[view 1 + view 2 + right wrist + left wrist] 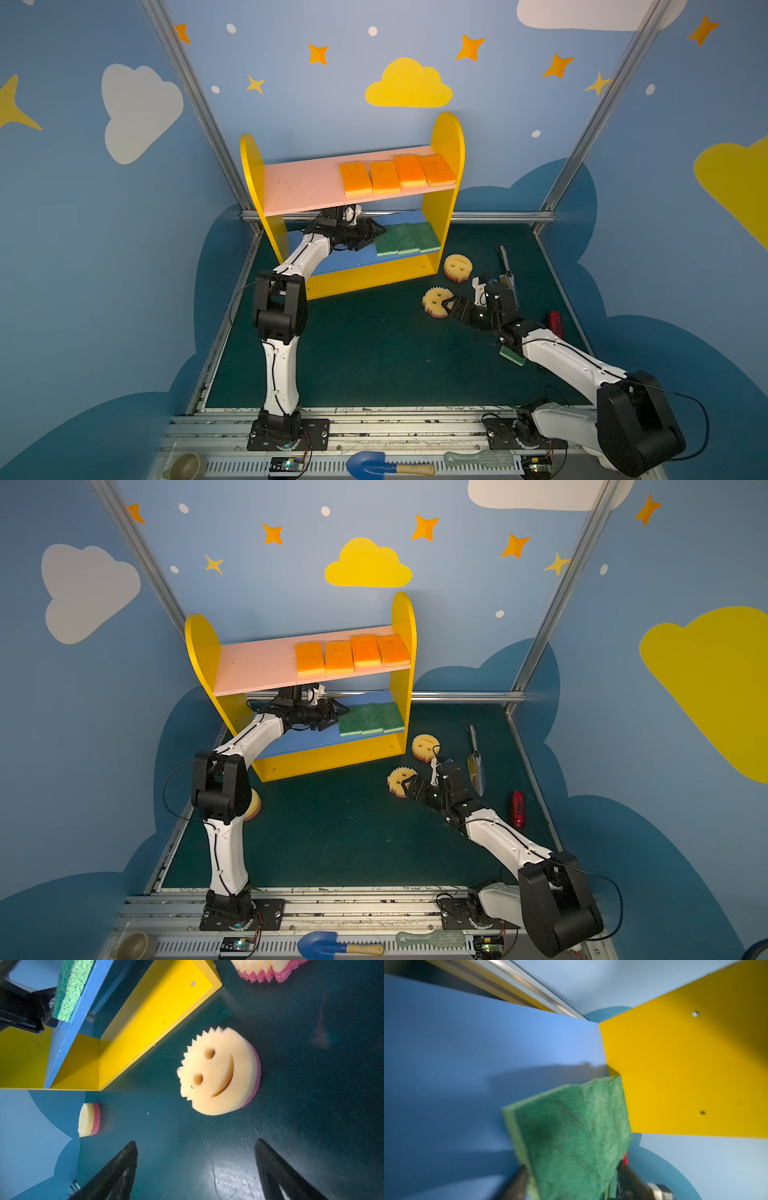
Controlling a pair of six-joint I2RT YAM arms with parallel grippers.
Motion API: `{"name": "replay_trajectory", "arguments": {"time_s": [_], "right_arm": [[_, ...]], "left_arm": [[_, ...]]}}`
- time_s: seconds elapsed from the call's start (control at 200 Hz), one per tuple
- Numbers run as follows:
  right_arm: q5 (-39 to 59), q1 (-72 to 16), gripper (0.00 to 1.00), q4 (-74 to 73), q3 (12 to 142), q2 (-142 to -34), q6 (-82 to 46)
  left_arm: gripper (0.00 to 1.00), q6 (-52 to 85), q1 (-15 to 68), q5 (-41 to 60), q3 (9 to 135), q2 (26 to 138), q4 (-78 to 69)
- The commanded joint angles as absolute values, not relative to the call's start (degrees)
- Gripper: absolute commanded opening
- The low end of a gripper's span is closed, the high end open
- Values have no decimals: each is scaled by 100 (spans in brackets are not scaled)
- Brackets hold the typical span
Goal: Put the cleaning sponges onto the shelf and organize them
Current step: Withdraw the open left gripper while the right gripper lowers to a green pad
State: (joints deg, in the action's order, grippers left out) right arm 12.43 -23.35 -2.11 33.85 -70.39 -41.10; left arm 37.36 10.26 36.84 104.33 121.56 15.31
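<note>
The shelf (449, 137) holds several orange-topped sponges (397, 174) in a row on its pink board. Green-topped sponges (407, 238) lie on the blue board (467, 1053). My left gripper (376, 235) reaches in under the pink board, open, its jaws wide apart on either side of the nearest green sponge (571, 1126). My right gripper (196, 1141) hangs open and empty over the mat, just short of a smiley sponge (218, 1072). A second smiley sponge (457, 267) lies beyond it, a third (254, 804) behind my left arm. Another green sponge (512, 355) lies under my right forearm.
A metal trowel (508, 266) and a red item (555, 323) lie on the mat at the right. Along the front rail are a bowl (185, 465), a blue shovel (386, 465) and a brush (478, 459). Blue walls enclose the mat.
</note>
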Motion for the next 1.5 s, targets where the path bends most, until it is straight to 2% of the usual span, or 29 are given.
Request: {"name": "replay_trajectory", "arguments": {"time_s": [0.0, 0.305, 0.435, 0.646, 0.896, 1.086, 1.301, 1.491], "right_arm": [[1195, -2320, 87, -176, 3555, -7097, -4033], [1193, -2328, 87, -255, 3554, -7121, -3897], [1128, -2353, 79, -298, 3636, -7190, -3634], [748, -2336, 83, 893, 4431, -7566, -3243], [-50, -2106, 85, 2187, 4596, -7285, -3179], [-685, -1415, 87, 2805, 4250, -6692, -3138], [-119, -63, 87, 2768, 3558, -6283, -3408], [-106, 97, 88, 2397, 3220, -6654, -3593]], "left_arm": [[100, 3536, 1034, 3449, 10169, 11988, 1840], [100, 3331, 1055, 3170, 9058, 11079, 1515], [100, 3766, 1177, 2914, 8322, 10576, 779], [100, 3854, 1775, 2062, 7005, 9515, -10], [100, 3371, 2604, 987, 5417, 8073, -434], [100, 3318, 3033, 699, 4327, 7495, -1235], [100, 3132, 3063, 613, 3867, 7448, -1797], [100, 3199, 3051, 873, 3597, 7484, -2264]]}}
